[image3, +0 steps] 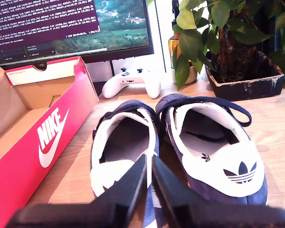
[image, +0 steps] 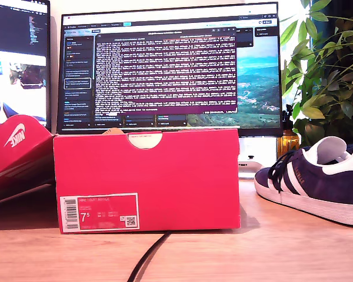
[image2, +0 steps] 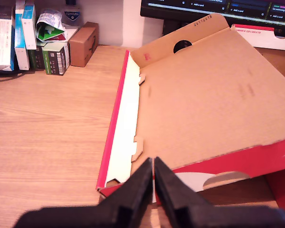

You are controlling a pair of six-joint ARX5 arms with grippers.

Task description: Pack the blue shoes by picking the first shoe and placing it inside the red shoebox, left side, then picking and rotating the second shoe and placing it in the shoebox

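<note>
A wooden counter [image: 294, 247] carries everything, with a lit monitor [image: 170, 64] standing behind and a leafy potted plant [image: 326, 64] at the exterior view's right. The red shoebox [image: 147, 179] stands in the middle of the exterior view, its labelled end facing the camera, and its lid [image2: 204, 99] lies thrown open with the brown inside showing. As far as the second wrist view reaches, the inside of the box is bare cardboard; I see no shoe there. Both blue shoes [image3: 180, 142] sit side by side on the counter just beside the box, heels toward my second claw, with a white game controller [image3: 133, 81] beyond their toes. My second claw [image3: 149, 190] hovers over the heel of the shoe nearer the box, jaws clenched together with nothing between them. My first claw [image2: 153, 190] hangs above the near edge of the open lid, likewise pinched closed and empty. By my reading the task has hardly begun: neither shoe is picked, so both placements and the rotation of the second shoe remain.
</note>
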